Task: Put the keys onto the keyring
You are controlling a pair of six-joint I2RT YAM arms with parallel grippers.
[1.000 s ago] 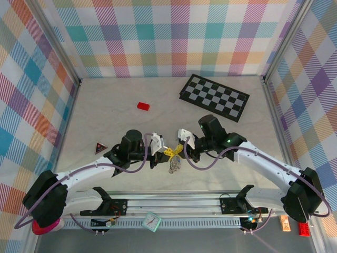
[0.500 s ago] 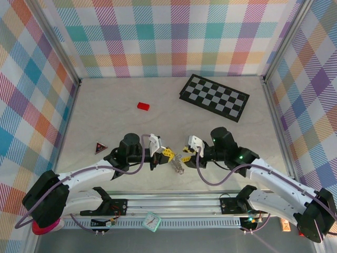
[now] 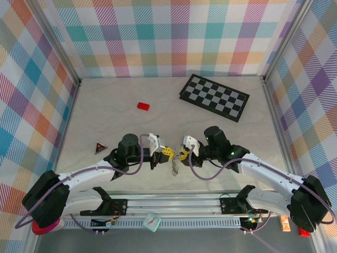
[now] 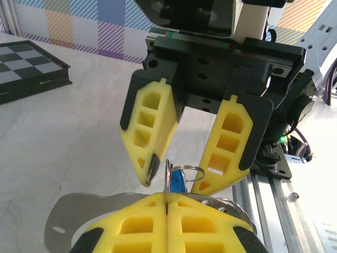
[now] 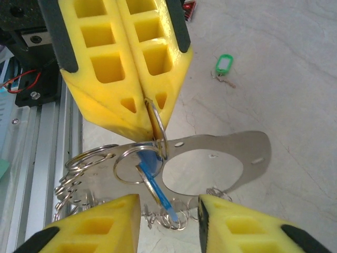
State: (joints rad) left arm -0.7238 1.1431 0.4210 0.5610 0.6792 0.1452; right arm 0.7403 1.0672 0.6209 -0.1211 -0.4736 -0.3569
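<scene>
My left jaws pinch shut on the thin silvery metal keyring (image 5: 163, 141) above the desk's near edge. My right jaws stand part-open astride the small blue-headed key (image 5: 155, 188). Closing off-centre may twist the ring loose.

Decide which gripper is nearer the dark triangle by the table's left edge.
Left. The left gripper sits right of the dark triangle; the right gripper lies beyond it, farther right.

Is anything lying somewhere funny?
Yes: the mint green key lies alone on the table, away from the keyring that the shut left gripper pinches, while the blue key hangs right beside that ring.
</scene>
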